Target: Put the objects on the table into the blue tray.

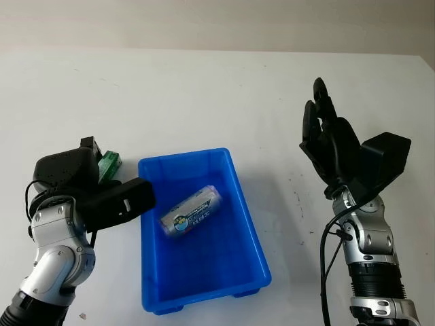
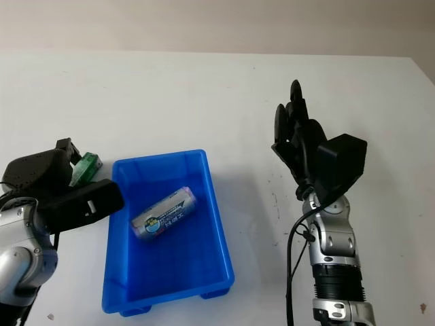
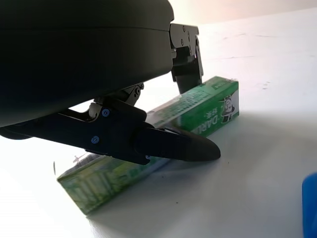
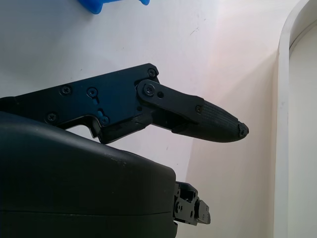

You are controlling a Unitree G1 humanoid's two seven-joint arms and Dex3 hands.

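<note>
A green toothpaste box (image 3: pixel 198 106) lies on the white table just left of the blue tray (image 1: pixel 253 227). My left hand (image 1: pixel 92 153) is down over the box (image 1: pixel 109 165), one finger (image 3: pixel 173 146) along its near side and another (image 3: pixel 187 59) behind it. The fingers are straight and the box lies flat on the table. Inside the tray, a silver and blue tube (image 1: pixel 192 212) lies at a slant. My right hand (image 1: pixel 326 129) is raised to the right of the tray, open, holding nothing.
The white table (image 1: pixel 204 95) stretches wide behind the tray and between the tray and the right arm. Its far edge meets a pale wall (image 1: pixel 217 24). A small speck (image 1: pixel 83 316) lies near the left arm's base.
</note>
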